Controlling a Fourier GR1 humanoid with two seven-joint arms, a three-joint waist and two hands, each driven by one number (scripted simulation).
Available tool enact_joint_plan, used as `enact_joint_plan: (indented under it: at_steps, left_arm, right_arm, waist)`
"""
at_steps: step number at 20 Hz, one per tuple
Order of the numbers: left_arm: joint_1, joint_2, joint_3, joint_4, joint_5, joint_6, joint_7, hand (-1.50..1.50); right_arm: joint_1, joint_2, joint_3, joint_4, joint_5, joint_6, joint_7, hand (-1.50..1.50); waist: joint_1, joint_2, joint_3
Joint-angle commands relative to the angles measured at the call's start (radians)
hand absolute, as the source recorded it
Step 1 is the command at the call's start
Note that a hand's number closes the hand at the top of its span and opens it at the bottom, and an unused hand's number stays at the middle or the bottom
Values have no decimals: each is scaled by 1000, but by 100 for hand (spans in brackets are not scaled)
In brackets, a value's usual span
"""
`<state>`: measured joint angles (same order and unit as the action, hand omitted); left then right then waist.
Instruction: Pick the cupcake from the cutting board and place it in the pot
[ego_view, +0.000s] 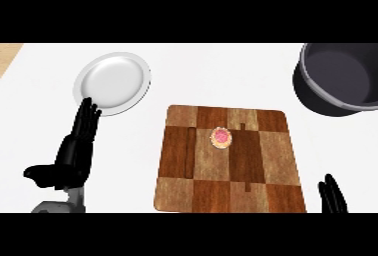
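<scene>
A small cupcake (221, 138) with pink icing stands on the wooden cutting board (258, 175), a little above the board's middle. The dark grey pot (325, 100) sits at the far right, partly cut off by the view's edge, with nothing visible inside it. My left hand (74, 150) is open at the left of the board, fingers straight and pointing up toward a plate. Only the straight fingertips of my right hand (332, 195) show at the lower right, just right of the board's corner. Neither hand touches the cupcake.
A white round plate (113, 82) lies at the upper left, just beyond my left hand's fingertips. The counter (221, 75) is white, and a strip of wooden surface (7, 55) shows at the far upper left corner.
</scene>
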<state>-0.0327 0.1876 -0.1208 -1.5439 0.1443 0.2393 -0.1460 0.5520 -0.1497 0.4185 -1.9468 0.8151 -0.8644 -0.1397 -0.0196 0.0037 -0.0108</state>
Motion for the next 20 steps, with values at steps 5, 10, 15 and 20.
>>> enact_joint_plan:
  at_steps: [5, 10, 15, 20]
  left_arm:
    - [16, -12, -31, -29, -19, 5, 8, 0]
    - [-5, -26, -32, -22, -22, 11, 14, 0]
    - [-7, -27, -26, -10, -14, -8, -1, 0]
    - [24, -35, -32, -22, -33, 4, 8, 0]
  right_arm:
    - [98, 146, 57, -32, 396, 251, 361, -150]
    - [-37, 148, 193, -71, 599, 418, 703, -150]
    - [-274, 149, 244, -26, 661, 648, 1034, -150]
    - [-585, 150, 296, 112, 548, 749, 1321, -150]
  waist:
    - [40, 12, 0]
    - [36, 7, 5]
    - [35, 4, 8]
    - [38, -1, 10]
